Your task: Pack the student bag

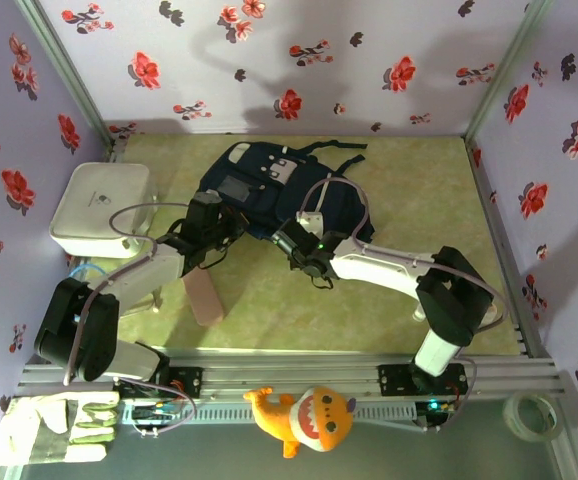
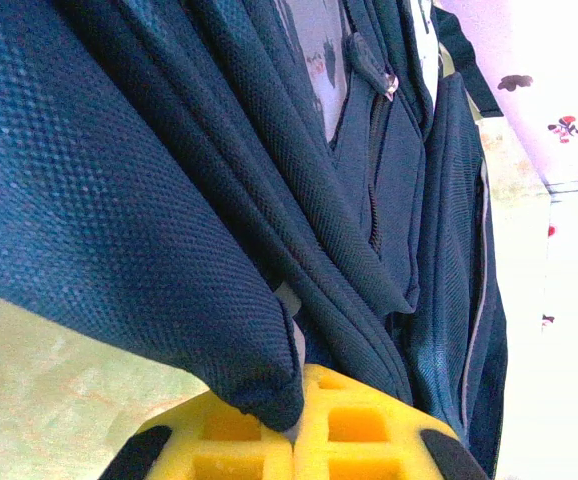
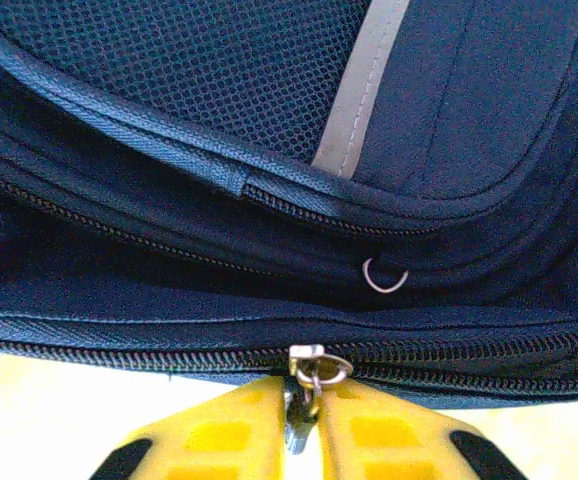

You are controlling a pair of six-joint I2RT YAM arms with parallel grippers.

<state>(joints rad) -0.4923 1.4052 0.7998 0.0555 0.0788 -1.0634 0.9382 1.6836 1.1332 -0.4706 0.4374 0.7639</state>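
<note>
The student bag (image 1: 259,190) lies toward the back of the olive table (image 1: 399,200), slumped and crumpled, with both arms reaching in at its near edge: the left gripper (image 1: 221,228) at the bag's left corner, the right gripper (image 1: 284,235) at its lower middle. A white rounded box (image 1: 99,205) sits just left of the bag by the wall, and a pink flat item (image 1: 205,297) lies on the table under the left arm. Down in front of the rail are a work glove (image 1: 54,425), an orange plush fish (image 1: 307,418) and a tape roll (image 1: 531,416), well apart from the bag. From the left wrist, the student bag (image 2: 169,150) hangs in heavy navy folds, and the left gripper (image 2: 294,440) has its yellow fingers pressed together on a fold's lower edge. From the right wrist, the student bag (image 3: 169,60) shows mesh and a grey stripe (image 3: 354,90); the right gripper (image 3: 304,435) stands narrow, the zipper pull (image 3: 316,365) caught between its fingers on a partly open zip line.
</note>
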